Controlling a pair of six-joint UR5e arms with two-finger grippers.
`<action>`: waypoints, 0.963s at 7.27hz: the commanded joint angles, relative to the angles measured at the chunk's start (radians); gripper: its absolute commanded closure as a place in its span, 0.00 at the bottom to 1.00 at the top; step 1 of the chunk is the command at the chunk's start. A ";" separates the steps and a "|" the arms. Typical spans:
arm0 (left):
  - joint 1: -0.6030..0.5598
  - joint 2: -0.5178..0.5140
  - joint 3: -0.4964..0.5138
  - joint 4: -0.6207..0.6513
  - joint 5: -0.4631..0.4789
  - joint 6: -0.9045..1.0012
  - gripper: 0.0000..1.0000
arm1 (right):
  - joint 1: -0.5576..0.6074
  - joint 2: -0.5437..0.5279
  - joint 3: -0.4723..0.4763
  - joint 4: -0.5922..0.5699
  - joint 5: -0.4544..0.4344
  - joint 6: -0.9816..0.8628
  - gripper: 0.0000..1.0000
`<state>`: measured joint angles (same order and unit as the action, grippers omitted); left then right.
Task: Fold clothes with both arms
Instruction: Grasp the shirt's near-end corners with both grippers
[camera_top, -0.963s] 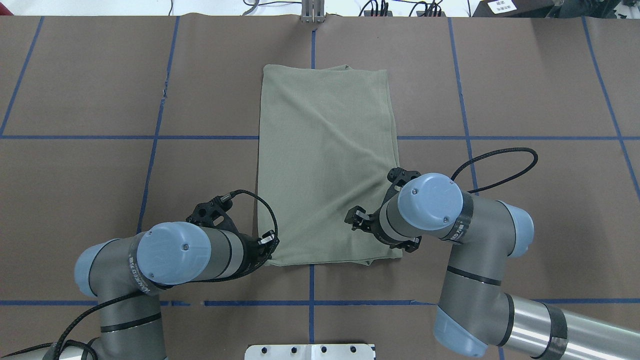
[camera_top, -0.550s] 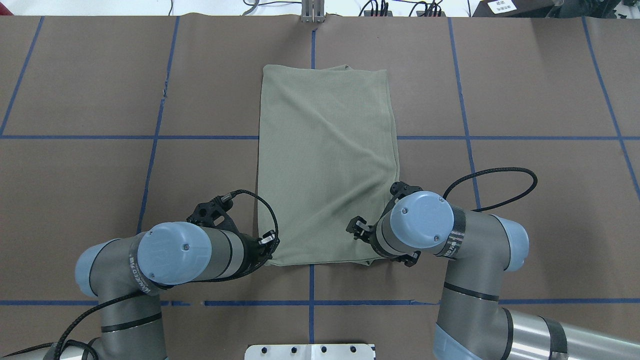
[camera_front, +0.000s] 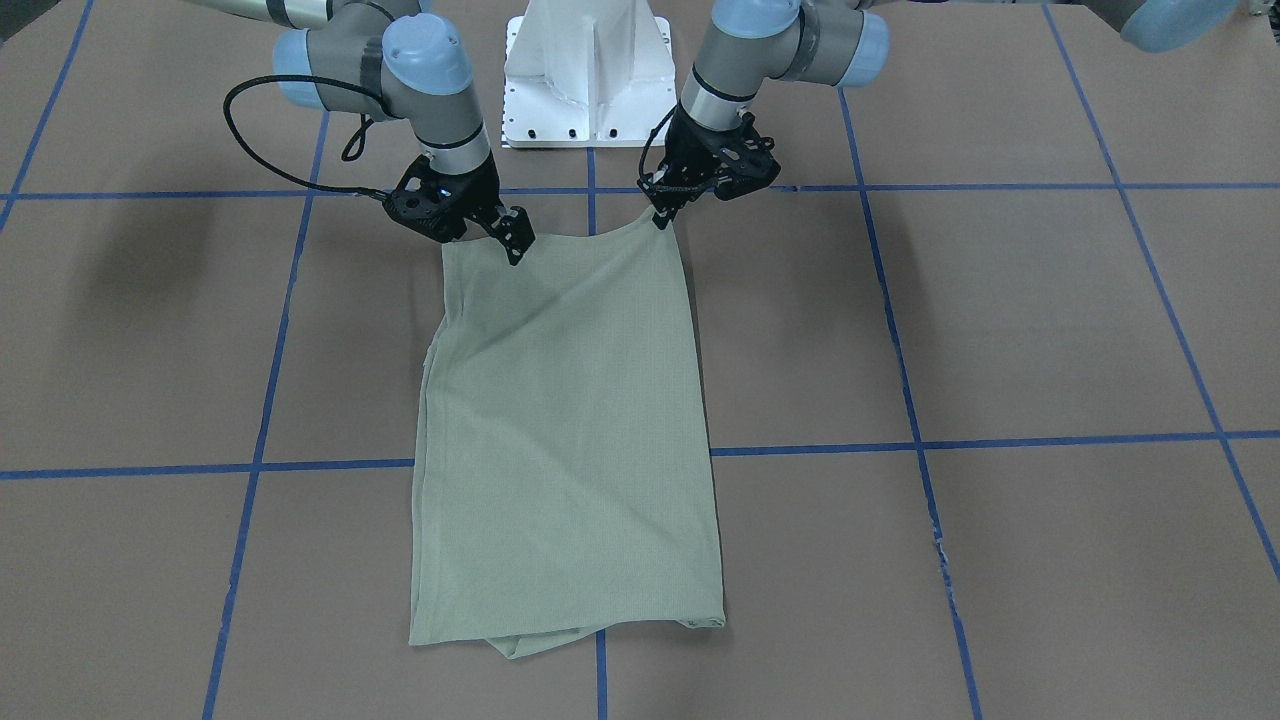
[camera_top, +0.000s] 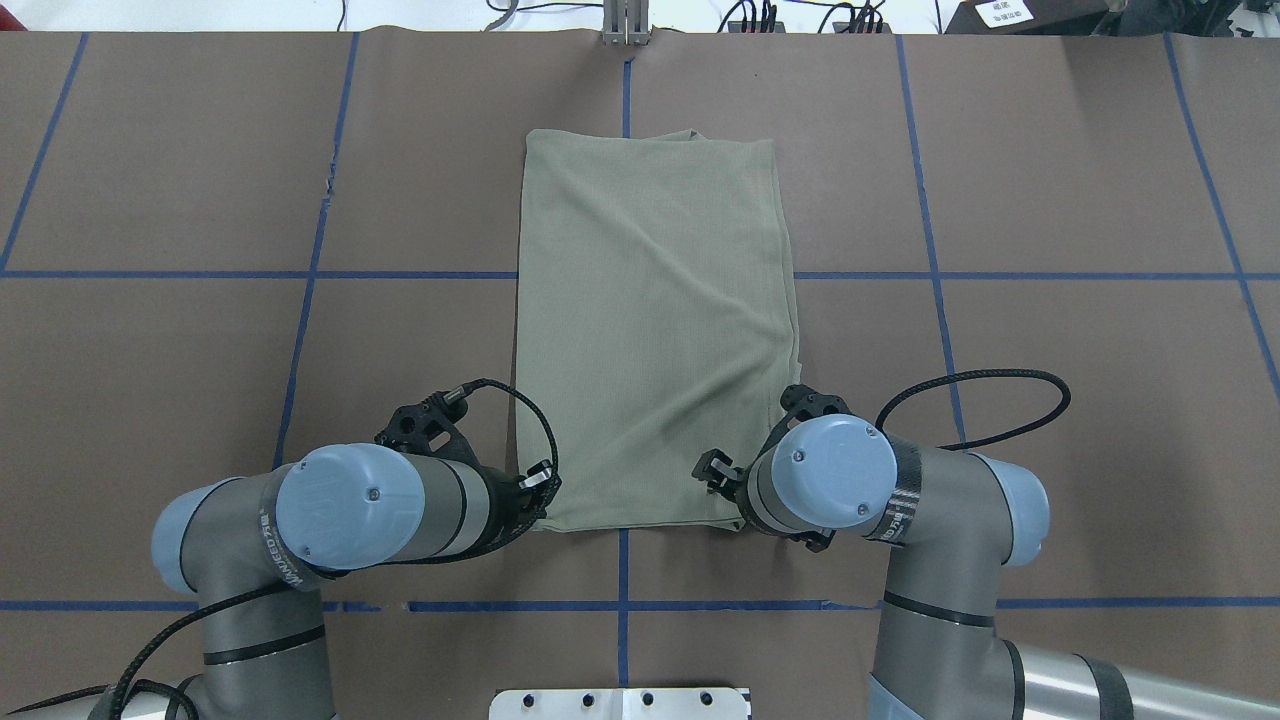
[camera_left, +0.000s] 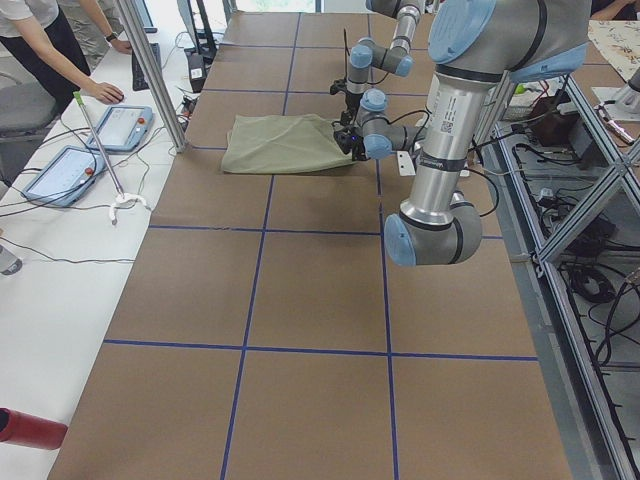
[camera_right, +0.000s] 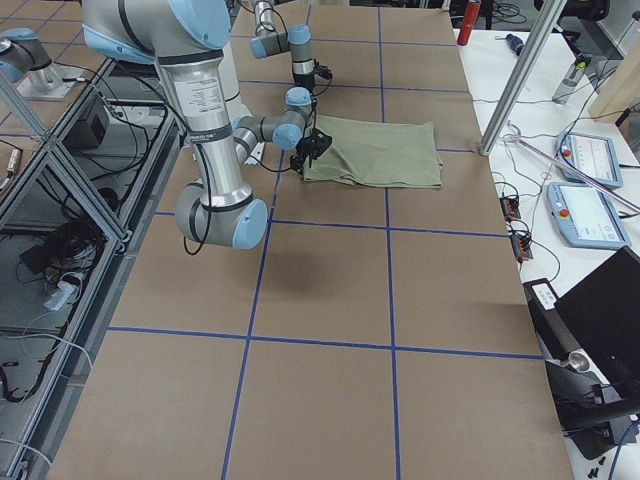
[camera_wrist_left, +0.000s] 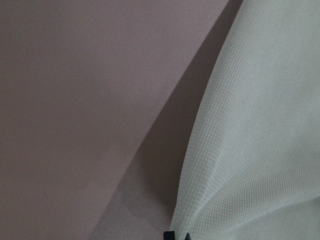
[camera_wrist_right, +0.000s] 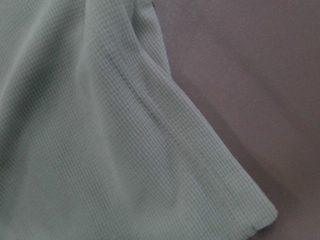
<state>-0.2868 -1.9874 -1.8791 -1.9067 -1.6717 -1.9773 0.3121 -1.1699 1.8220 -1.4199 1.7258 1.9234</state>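
— Where's the shirt (camera_top: 650, 320)?
— Centre of the table (camera_top: 1000, 200), folded long, running 12 to 6. Neck and sleeves are out of sight.
— Grippers?
— Left gripper (camera_front: 660, 216) pinches the raised 7 o'clock corner. Right gripper (camera_front: 514, 243) is at 5 o'clock; I can't tell its grip.

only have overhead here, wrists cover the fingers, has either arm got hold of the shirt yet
Observer: Front view: the left fingers pinch the shirt's near corner, lifted in a small peak.
Operator: and the right
Observer: The right fingers are at the near edge, in from their corner; closed or not, I can't tell.
Operator: is that corner up too
Observer: No, the right wrist view shows it flat on the table.
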 joint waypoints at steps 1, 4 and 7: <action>0.000 -0.001 0.000 0.000 0.001 0.000 1.00 | -0.002 -0.005 -0.001 -0.001 -0.002 0.000 0.06; -0.002 -0.001 0.000 0.002 0.003 0.000 1.00 | -0.002 -0.002 -0.001 -0.001 0.001 0.000 0.52; -0.005 0.001 -0.002 0.002 0.003 0.000 1.00 | -0.008 0.013 0.022 -0.071 0.008 0.000 0.95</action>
<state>-0.2903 -1.9878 -1.8805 -1.9059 -1.6690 -1.9779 0.3075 -1.1620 1.8293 -1.4537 1.7308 1.9237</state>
